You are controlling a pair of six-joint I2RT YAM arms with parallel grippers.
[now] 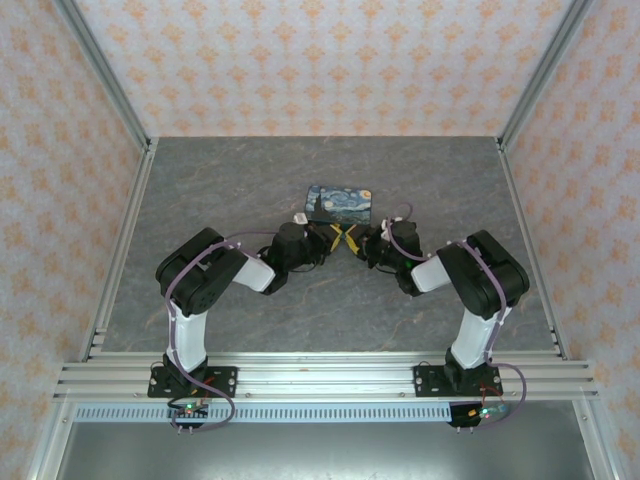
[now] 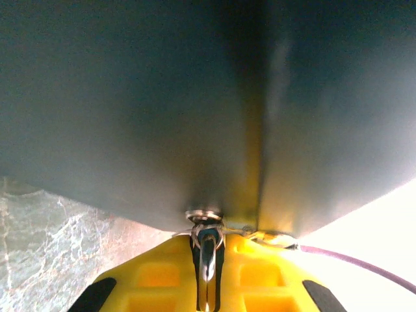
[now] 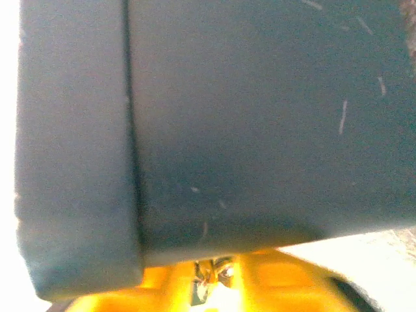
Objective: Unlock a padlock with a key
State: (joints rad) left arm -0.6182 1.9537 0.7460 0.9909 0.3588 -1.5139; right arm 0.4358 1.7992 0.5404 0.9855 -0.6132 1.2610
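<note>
Key: showing as a tiny pale glinting sliver between the right fingers, at the near edge of the right wrist view. It is blurred, so whether the pads are touching it cannot be told.
Right gripper: its yellow fingers are sitting just beside a dark side wall of the blue box. How far apart they are standing cannot be told through the blur.
Left fingers: yellow, standing almost together and pinching a silvery metal piece with a ring-shaped top. What the piece is cannot be told.
Left gripper: pointing at another dark side wall of the box, with its tips sitting close to it.
Purple cable: running off to the right beside the left fingers.
Box: lying flat on the table just beyond both grippers, with its night-sky print facing up.
Left arm and right arm: reaching in from either side, with their grippers meeting tip to tip at the box's near edge, around the middle of the table.
Table surface: showing grey and marbled around the box.
Walls: standing on the left, far and right sides, papered in a pale orange pattern.
</note>
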